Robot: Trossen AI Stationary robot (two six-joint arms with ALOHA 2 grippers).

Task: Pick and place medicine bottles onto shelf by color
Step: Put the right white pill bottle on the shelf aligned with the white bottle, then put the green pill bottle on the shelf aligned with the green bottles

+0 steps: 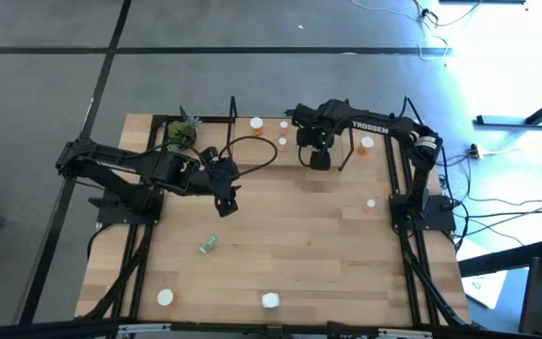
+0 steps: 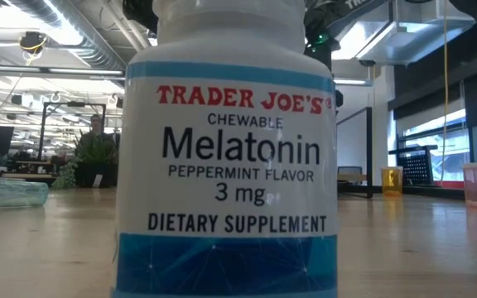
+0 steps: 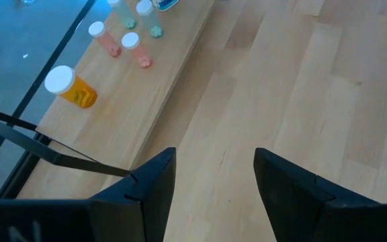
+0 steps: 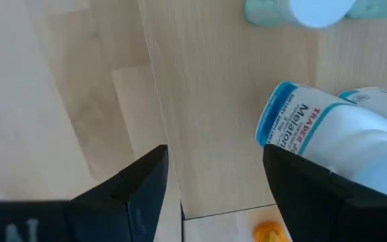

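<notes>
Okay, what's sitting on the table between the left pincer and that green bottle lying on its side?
Nothing: in the high view, only bare tabletop separates the open left pincer from the green bottle.

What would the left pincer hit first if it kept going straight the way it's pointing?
Probably just bare tabletop: nothing lies between the open left pincer fingers. The shelf with its bottles sits off to one side.

Melatonin bottle point(image 2: 226, 157) cap, base cropped
</notes>
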